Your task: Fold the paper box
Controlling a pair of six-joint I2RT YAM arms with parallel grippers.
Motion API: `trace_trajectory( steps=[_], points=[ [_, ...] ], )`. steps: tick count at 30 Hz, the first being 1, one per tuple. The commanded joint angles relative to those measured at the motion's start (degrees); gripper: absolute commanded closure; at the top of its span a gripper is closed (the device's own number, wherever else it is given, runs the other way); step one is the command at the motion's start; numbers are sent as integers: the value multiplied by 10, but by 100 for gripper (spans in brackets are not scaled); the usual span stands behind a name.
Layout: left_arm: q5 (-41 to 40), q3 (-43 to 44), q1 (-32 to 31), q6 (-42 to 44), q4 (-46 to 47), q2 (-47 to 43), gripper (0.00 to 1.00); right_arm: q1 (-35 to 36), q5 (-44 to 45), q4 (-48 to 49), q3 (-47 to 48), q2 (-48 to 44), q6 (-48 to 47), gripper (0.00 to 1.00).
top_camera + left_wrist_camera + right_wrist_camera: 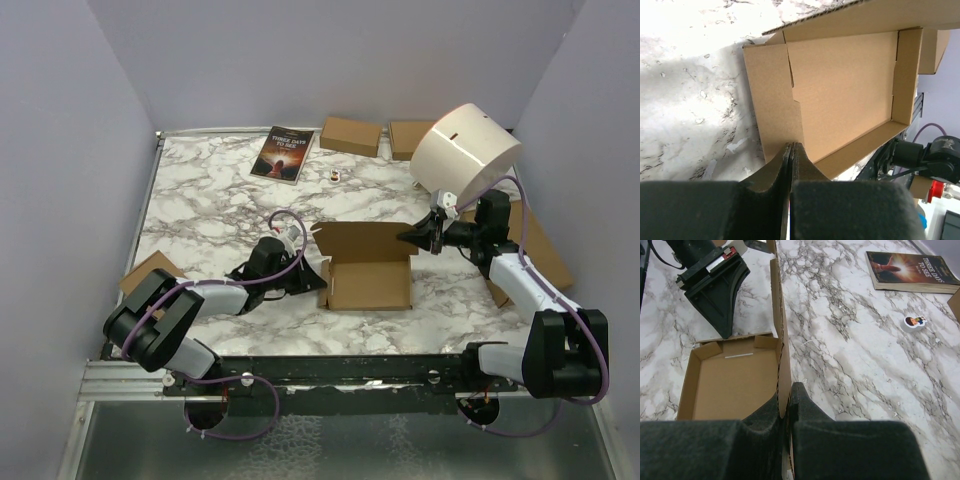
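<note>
Nearest, the left claw [792,146] had its two fingers pressed flat together with nothing showing between them. Its tips were over the near edge of a side flap, and whether they touched the cardboard could not be told. Straight ahead of that claw, and between the two claws, the paper box [368,283] lay on the marble table [200,200]. It was a shallow open tray with low walls raised and its wide lid flap standing upright along the far side. The right claw [786,402] was clamped on the end of that upright flap, the cardboard edge running in between its fingers, with the tray on one side and bare marble on the other. Behind this claw, under its arm, lay a large flat brown box [545,255]. Ahead of it sat a small round figure [913,322], and farther on a book [912,272]. Just beyond the right claw in the top view stood a white drum [465,150], and past that two small brown boxes [350,136] lay at the table's far edge.
</note>
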Motion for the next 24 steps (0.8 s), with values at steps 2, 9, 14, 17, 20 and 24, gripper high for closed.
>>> trace_trajectory(
  steps=[2, 9, 14, 17, 20, 24],
  points=[
    [-11, 6, 0, 42, -47, -9, 97, 3, 8, -16, -3, 8, -1, 99],
    [-1, 3, 3, 48, -44, -12, 93, 3, 8, -17, -2, 8, -1, 99],
    [9, -14, 21, 38, -30, -26, 85, 3, 7, -17, -1, 8, -1, 99],
    [8, -23, 30, 39, -33, -41, 80, 3, 6, -17, -1, 7, -1, 99],
    [8, -28, 34, 42, -38, -48, 78, 3, 5, -17, -1, 8, -2, 99],
    [21, -41, 41, 42, -27, -43, 78, 3, 5, -17, -1, 9, -2, 99]
  ],
)
